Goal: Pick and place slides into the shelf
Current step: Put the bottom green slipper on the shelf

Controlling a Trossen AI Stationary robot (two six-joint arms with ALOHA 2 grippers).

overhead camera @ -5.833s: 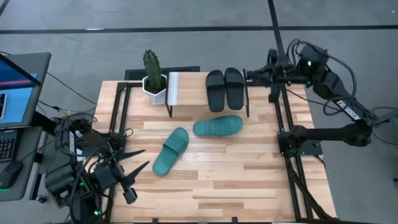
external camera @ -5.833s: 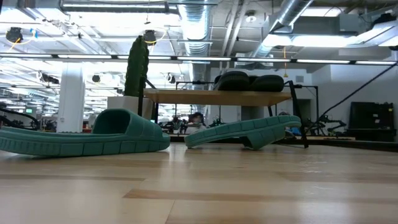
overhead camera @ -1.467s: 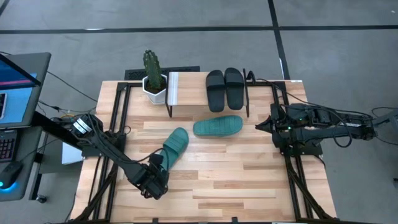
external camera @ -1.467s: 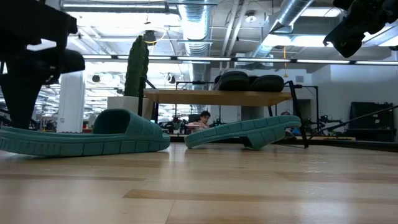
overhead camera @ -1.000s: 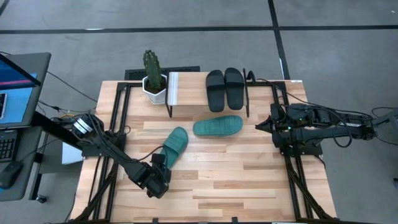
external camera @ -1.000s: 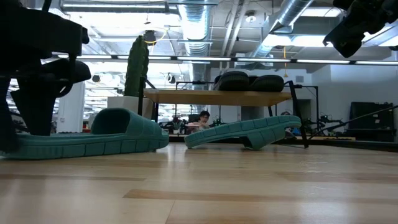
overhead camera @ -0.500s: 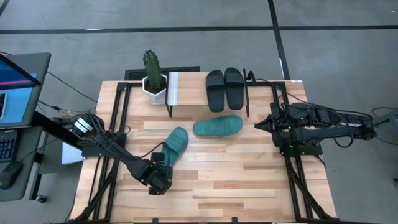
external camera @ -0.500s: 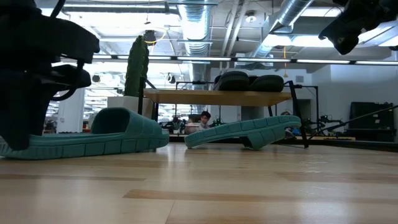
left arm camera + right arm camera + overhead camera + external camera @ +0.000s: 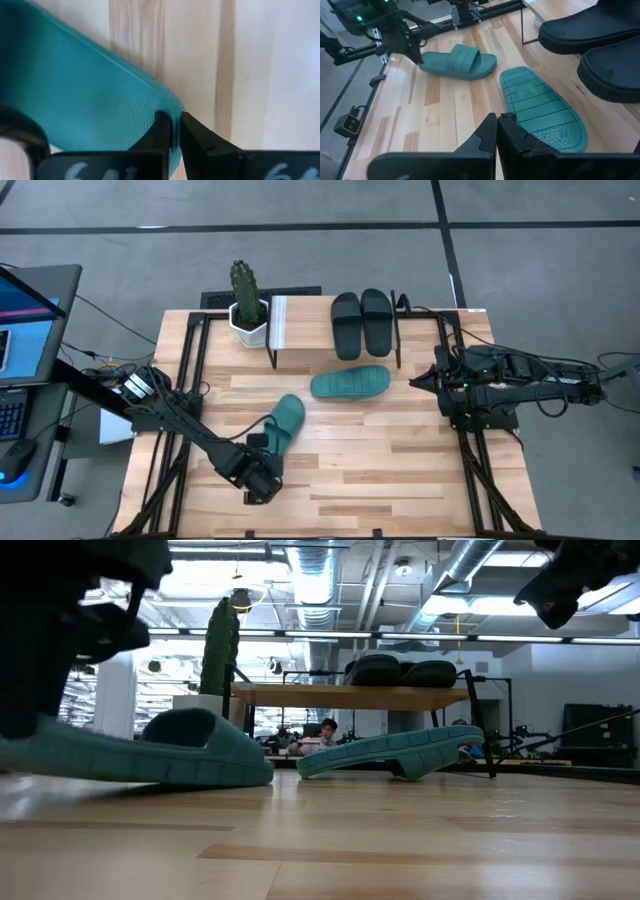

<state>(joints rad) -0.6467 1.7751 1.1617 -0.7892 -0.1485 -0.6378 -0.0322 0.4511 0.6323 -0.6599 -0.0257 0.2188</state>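
The left gripper (image 9: 262,470) is sitting low over the wooden table (image 9: 400,470), near its seven o'clock area in the overhead view. Its two fingers (image 9: 161,131) are pinching tight on the heel rim of a teal slide (image 9: 284,420), with only the thin edge of the sole between them. That heel end is tilting up off the wood in the table-level view, while the toe end is resting on the surface. From the gripper, this teal slide is stretching away toward one o'clock.

Further out in the same direction, a second teal slide (image 9: 349,384) is lying upside down near the table's centre, its ridged sole facing up, just apart from the first one.

Beyond it, toward twelve o'clock, the shelf (image 9: 300,320) is standing at the far edge of the table. Two black slides (image 9: 361,323) are lying side by side on its light wood top. Just beside the shelf, at its nine o'clock side, a cactus (image 9: 244,285) is standing in a white pot (image 9: 248,322).

The right gripper (image 9: 417,383) is waiting at the table's three o'clock edge, its fingers pressed fully together and holding nothing, pointing toward the overturned teal slide.

Off the table at nine o'clock, a laptop (image 9: 25,320) is sitting on a side stand.
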